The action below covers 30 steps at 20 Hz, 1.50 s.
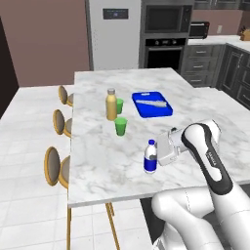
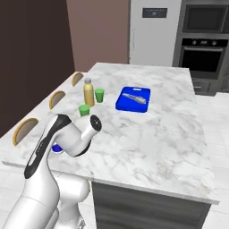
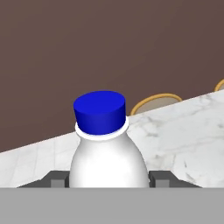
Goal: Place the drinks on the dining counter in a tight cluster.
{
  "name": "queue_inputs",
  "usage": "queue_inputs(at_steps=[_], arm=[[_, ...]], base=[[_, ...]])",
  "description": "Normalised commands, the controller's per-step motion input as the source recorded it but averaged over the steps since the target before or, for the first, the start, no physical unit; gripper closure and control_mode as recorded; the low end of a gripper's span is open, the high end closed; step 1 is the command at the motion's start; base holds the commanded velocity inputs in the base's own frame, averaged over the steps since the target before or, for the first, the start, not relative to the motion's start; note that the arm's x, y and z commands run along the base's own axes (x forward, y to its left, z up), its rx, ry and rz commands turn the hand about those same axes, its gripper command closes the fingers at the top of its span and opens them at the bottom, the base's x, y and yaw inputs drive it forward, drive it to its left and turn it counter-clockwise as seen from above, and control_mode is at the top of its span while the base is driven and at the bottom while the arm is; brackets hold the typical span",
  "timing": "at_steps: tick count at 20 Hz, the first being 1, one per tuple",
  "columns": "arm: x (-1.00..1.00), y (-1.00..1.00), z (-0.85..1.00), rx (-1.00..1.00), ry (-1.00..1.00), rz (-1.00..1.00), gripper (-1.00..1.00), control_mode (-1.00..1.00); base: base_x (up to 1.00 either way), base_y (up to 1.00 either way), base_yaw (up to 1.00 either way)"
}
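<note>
Between the fingers of the gripper [image 3: 108, 181] the water bottle [image 3: 107, 151] is sitting loose on the dining counter [image 1: 195, 122], so next I think it needs moving far ahead to the juice bottle [image 1: 112, 104].

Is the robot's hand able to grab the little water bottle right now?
Probably yes: the gripper already has the water bottle between its fingers, one on each side, and nothing stands in the way.

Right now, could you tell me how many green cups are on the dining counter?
2: one green cup just right of the yellow juice bottle, another green cup nearer the robot; none seems hidden.
</note>
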Motion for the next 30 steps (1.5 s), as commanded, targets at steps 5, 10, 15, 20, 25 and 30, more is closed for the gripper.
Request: queue_inputs(at_steps=[5,10,15,20,25,30], arm=[[0.0,0.0,0.0,0.0,0.0,0.0,1.0,1.0],[0.0,0.0,0.0,0.0,0.0,0.0,1.0,1.0],[0.0,0.0,0.0,0.0,0.0,0.0,1.0,1.0],[0.28,-0.03,0.0,-0.03,0.0,0.01,1.0,-1.0],[0.42,-0.22,0.0,0.0,0.0,0.1,1.0,-1.0],[0.31,-0.44,0.06,0.0,0.0,0.25,1.0,-1.0]], base=[[0.1,0.02,-0.01],[0.0,0.0,0.0],[0.01,0.0,0.0],[0.03,0.0,0.0],[0.0,0.0,0.0],[0.0,0.0,0.0]])
